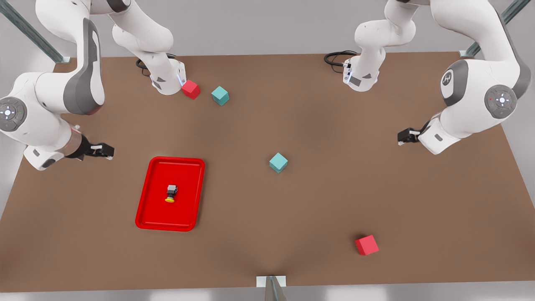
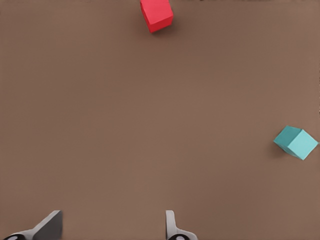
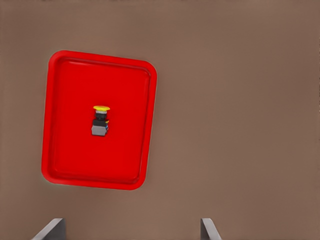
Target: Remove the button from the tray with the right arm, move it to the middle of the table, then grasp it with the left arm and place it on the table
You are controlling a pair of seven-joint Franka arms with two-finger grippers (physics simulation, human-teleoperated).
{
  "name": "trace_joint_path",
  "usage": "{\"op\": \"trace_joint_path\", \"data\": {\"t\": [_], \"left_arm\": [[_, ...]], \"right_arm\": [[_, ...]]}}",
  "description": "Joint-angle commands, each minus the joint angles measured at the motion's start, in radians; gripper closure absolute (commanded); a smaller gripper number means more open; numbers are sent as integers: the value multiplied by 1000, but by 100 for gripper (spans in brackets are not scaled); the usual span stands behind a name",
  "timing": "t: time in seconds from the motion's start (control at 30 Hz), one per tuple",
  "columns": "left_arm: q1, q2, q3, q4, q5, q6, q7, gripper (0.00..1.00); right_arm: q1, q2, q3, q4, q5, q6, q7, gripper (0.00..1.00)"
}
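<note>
Right wrist view: our right gripper (image 3: 131,231) gapes wide, empty, above the shallow glossy red tray (image 3: 70,175); the tiny yellow-capped button (image 3: 100,121) looks light and rigid, so we'd pinch its grey body. Left gripper (image 2: 110,229) waits wide open.

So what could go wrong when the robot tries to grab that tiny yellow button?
The button is small and lies on its side in the red tray, so the open right gripper, now beside the tray, might pinch badly and let it slip. The tray's raised rim could also bump the fingers. Later, the teal cube sits near the table's middle, where the open left gripper might knock it at the handover.
</note>
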Motion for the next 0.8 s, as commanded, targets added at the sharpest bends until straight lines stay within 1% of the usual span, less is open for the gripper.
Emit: {"op": "trace_joint_path", "data": {"t": [0.0,0.1,0.17,0.23,0.27,0.33,0.47,0.6,0.7,0.77], "left_arm": [[-4,-1,-4,5,7,67,-19,0],[-44,43,-7,47,6,59,-33,0],[-46,59,-12,48,17,67,-36,0],[-43,71,-11,48,18,9,-73,0],[-29,74,-11,48,18,9,-62,0],[-24,59,-9,50,26,-65,-65,0],[-27,51,-12,57,26,-62,-74,0],[-32,54,-14,57,24,-57,-76,0],[-32,59,-14,57,24,-60,-76,0],[-37,63,-14,57,24,-56,-76,0]], "right_arm": [[0,-1,0,0,-1,70,-14,0],[-1,-1,0,2,-1,70,-14,0],[-11,4,-7,2,-9,73,-13,0],[-14,132,-12,146,-6,56,-14,0],[-23,157,-12,161,-9,71,-13,0],[-43,204,-12,166,-9,73,-11,0],[-54,280,-15,164,-35,116,-11,0],[-72,316,-13,151,-20,96,-11,0],[12,387,0,166,-21,110,-11,0],[70,401,2,177,-21,116,58,0]]}}
